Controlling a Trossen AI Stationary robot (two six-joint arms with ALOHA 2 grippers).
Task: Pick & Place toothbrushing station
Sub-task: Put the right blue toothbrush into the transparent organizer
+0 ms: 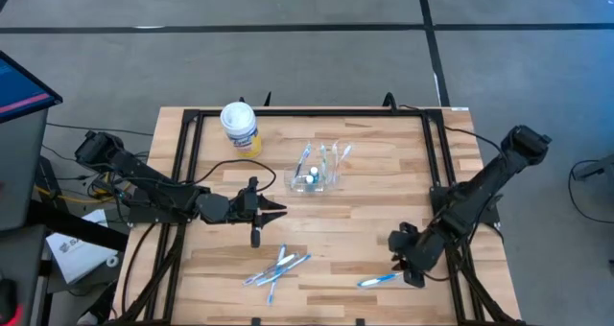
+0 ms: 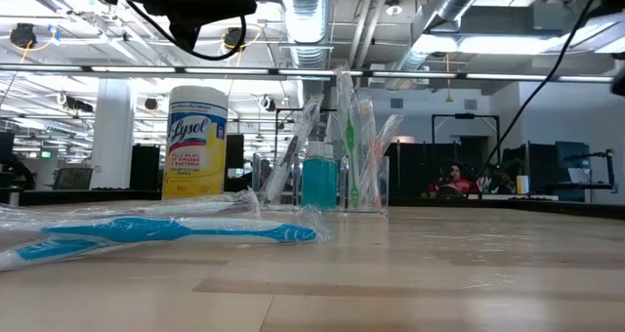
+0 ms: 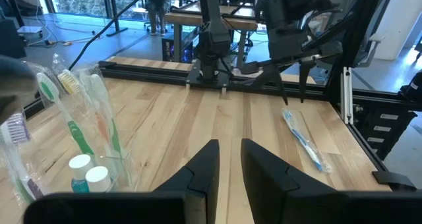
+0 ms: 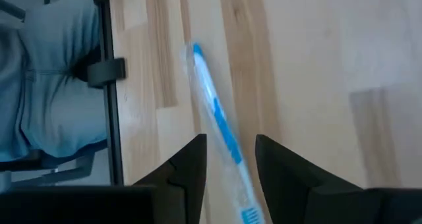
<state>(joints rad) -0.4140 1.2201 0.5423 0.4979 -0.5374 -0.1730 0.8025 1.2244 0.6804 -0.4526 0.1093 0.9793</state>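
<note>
One blue toothbrush (image 4: 221, 135) lies between the right pincer's (image 4: 231, 159) parted fingers; left pincer (image 3: 229, 159) nearly together, empty.

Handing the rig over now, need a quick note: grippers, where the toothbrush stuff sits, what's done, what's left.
Right gripper: low at the table's front right, jaws open astride a wrapped blue toothbrush, no grip yet.
Left gripper: mid-table, left of the clear cup, jaws slightly apart, holding nothing.
Done: the cup holds several wrapped brushes and teal mouthwash bottles.
Left: the brush under the right gripper, plus a loose cluster of brushes at front centre. Finish the right grasp first, probably.
Wipes tub stands back left, not part of the job.
</note>
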